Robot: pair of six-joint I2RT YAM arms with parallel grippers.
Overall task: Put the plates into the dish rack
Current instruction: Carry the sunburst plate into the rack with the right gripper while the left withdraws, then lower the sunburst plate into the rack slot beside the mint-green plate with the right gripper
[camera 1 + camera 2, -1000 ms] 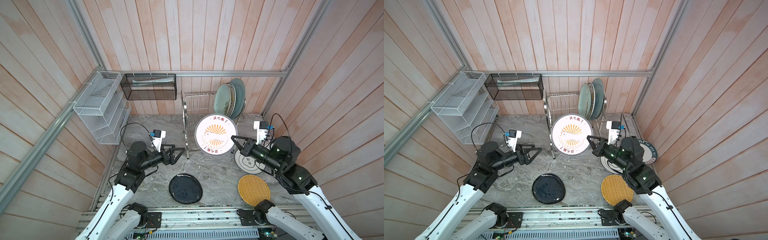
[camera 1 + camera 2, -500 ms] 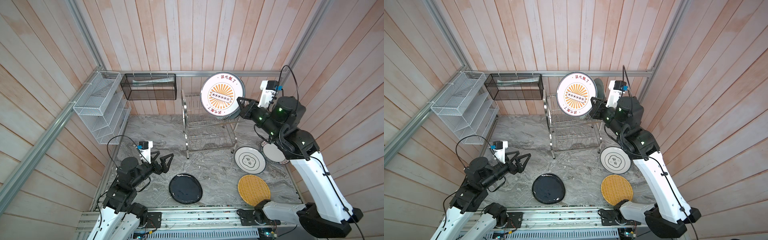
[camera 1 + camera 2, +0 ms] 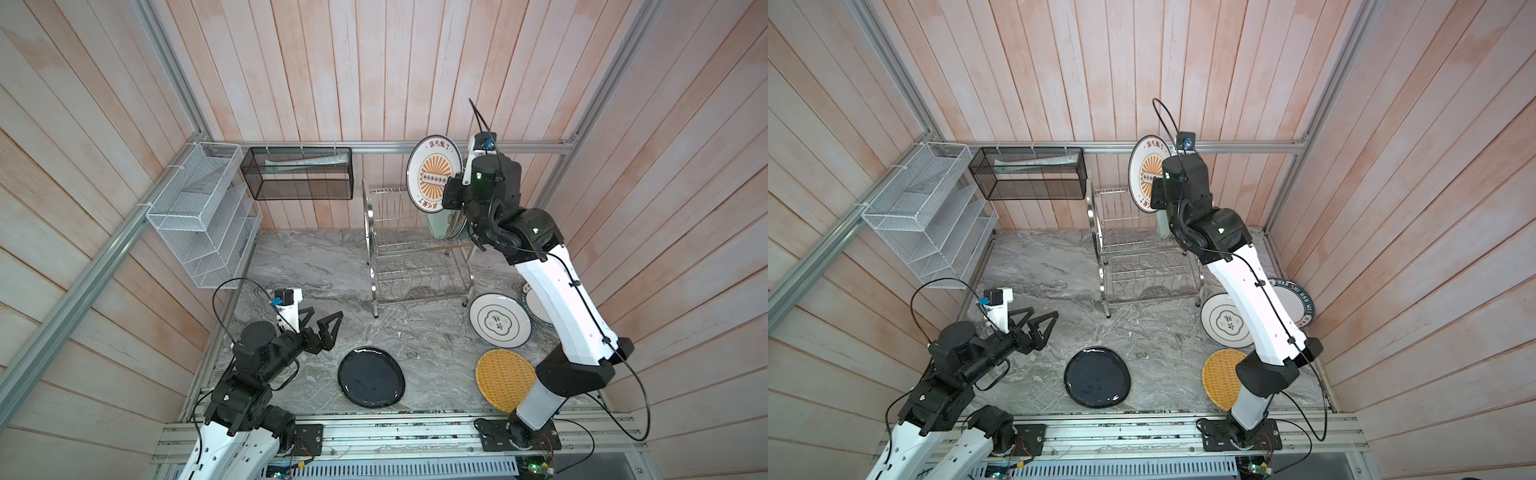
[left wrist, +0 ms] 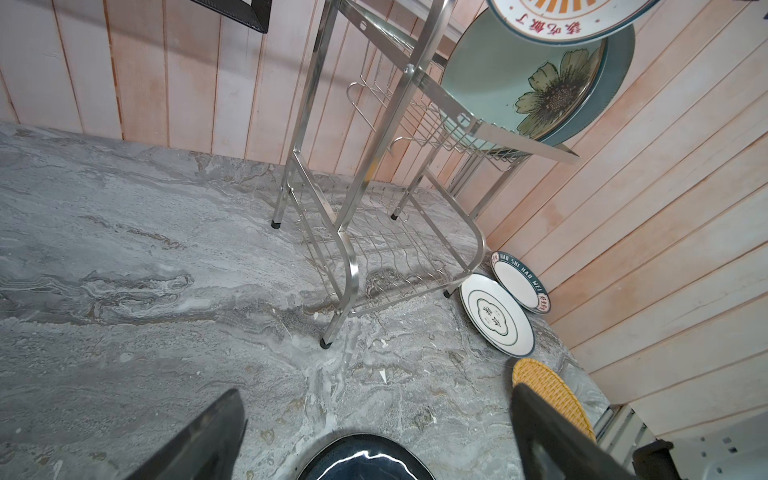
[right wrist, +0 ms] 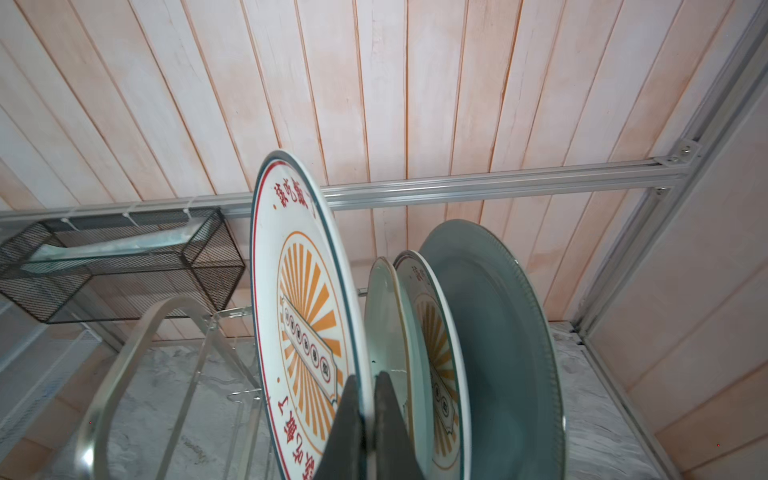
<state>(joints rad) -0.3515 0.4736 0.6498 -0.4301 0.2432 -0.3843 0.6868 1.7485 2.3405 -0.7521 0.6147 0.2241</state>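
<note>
In both top views the right gripper (image 3: pixel 452 194) sits in the upper middle of the frame, just right of centre. Its jaws are pinched tight on the rim of a sunburst plate (image 3: pixel 434 174). The plate stands on edge with its orange face toward frame left, held up above the top tier of the rack (image 3: pixel 415 249). It is higher than the plates standing in that tier.

The right wrist view shows the fingers (image 5: pixel 345 424) clamped on either side of the rim. Just beyond the held plate, three plates stand in the top tier: a green plate (image 5: pixel 384 324), a second sunburst plate (image 5: pixel 438 353) and a grey plate (image 5: pixel 498 332), in that order going away from it. Whether the held plate touches the green one I cannot tell.

The left gripper (image 3: pixel 326 313) hovers low over the table (image 3: pixel 316 257) at lower left, well apart from the rack. Its jaws are spread wide and hold nothing.

Three plates lie flat on the table. A navy plate (image 3: pixel 371 377) is at bottom centre and a woven plate (image 3: pixel 505 380) at lower right. A lettered plate (image 3: pixel 500 320) lies above the woven one in the frame, near the rack's right foot — and a navy-rimmed plate (image 3: pixel 1298 297) leans against the right wall just beside it, partly hidden by the right arm.
</note>
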